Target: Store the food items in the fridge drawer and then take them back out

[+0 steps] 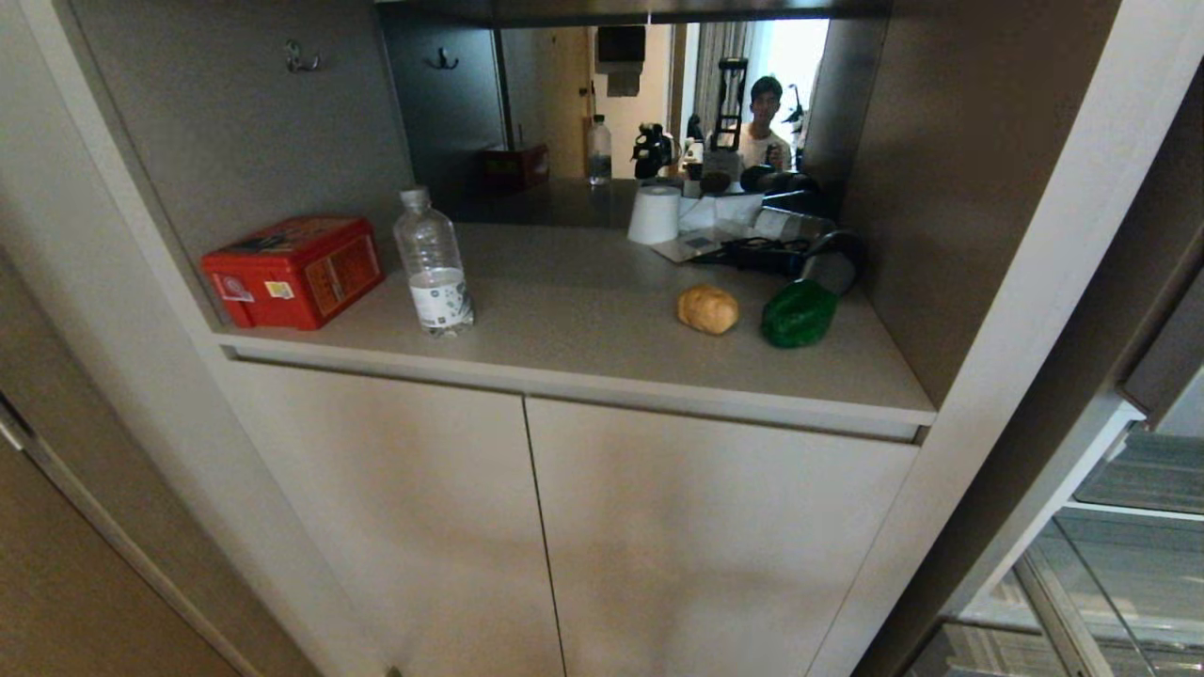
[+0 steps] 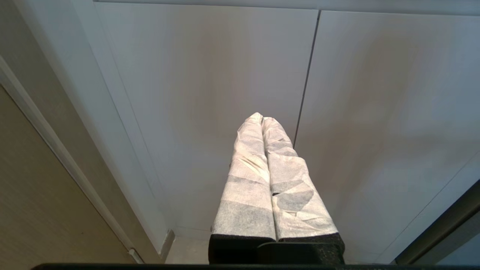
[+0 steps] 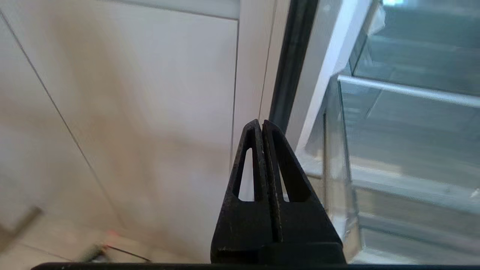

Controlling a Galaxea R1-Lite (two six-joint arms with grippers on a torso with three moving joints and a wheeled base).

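The niche was dimly lit, the brightest light being seen through a window [image 1: 795, 56] mirrored in the glossy back panel [image 1: 602, 113], where it was blown out. Soft shadows were cast on the cabinet doors [image 1: 564, 527], and straight edges were bowed toward the head view's borders. In the right wrist view, the lower corner was smeared by blur, while the glass shelves [image 3: 408, 90] were caught by pale glare.

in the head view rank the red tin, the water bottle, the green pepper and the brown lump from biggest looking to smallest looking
1. red tin, widest by far
2. water bottle, tallest but slim
3. green pepper
4. brown lump, only slightly smaller than the pepper

All four stand at similar depth on the counter.
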